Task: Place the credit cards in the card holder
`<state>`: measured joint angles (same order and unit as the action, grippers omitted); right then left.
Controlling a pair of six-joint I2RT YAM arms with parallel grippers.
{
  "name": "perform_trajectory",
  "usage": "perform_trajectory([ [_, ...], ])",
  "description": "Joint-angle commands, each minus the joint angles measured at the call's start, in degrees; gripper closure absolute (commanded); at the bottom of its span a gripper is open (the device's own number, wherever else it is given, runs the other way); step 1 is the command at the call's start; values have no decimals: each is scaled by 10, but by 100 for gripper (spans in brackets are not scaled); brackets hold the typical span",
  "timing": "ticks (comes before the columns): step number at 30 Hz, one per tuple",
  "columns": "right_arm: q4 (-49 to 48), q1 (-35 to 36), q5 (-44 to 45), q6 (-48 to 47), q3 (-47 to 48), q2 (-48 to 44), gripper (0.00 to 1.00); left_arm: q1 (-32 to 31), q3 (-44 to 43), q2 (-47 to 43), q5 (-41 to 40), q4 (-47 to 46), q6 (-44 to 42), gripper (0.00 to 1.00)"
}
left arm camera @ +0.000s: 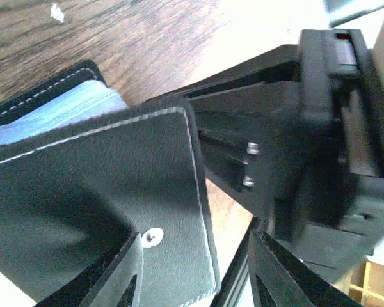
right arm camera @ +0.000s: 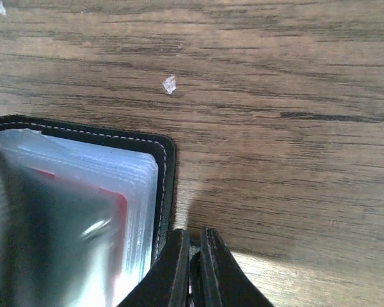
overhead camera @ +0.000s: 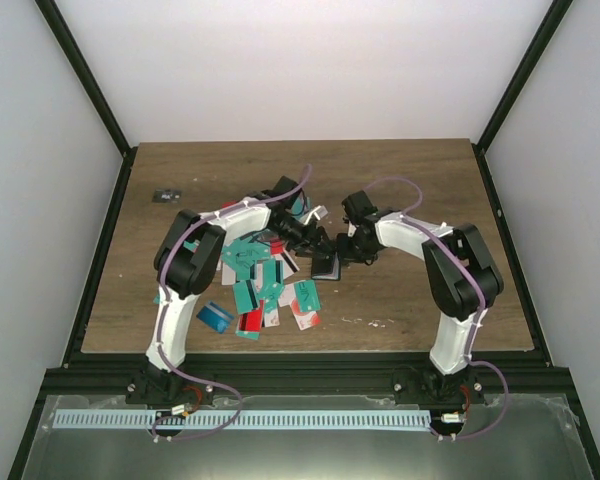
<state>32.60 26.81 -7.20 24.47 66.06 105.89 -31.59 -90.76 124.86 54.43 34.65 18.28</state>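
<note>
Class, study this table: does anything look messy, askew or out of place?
Yes. The credit cards lie in a jumbled, overlapping heap at all angles, left of the card holder. Small pale flecks litter the wood nearby.

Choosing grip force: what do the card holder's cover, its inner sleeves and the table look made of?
Card holder cover: black matte leather or imitation, grained, white stitching. Sleeves: clear glossy plastic, stacked, reflective. Table: wood-grain, likely laminate.
</note>
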Motion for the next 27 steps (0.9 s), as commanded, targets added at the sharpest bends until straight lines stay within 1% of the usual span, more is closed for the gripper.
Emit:
perform_trajectory([
  [1,-28,-11,-36,18,-27,-7,99,-6,17,19,-17,-43,27,55],
  [5,-25,-16,-35,15,-33,-13,99,-6,37,13,-47,-64,47,63],
  [8,-22,-18,-37,11,-33,-16,99,-6,50,11,-92,-65,68,75],
  [10,-19,-20,-38,9,-29,-18,99,-6,53,11,-110,-61,72,81],
  [13,-10,-20,-38,5,-21,-22,99,-6,51,11,-142,-45,68,87],
  [18,9,-20,-36,4,-2,-24,99,-13,28,24,-205,5,52,94],
  [22,20,-21,-43,10,11,-28,99,-27,13,33,-246,28,42,95],
  [27,22,-20,-73,26,27,-30,99,-33,-1,43,-270,44,43,95],
])
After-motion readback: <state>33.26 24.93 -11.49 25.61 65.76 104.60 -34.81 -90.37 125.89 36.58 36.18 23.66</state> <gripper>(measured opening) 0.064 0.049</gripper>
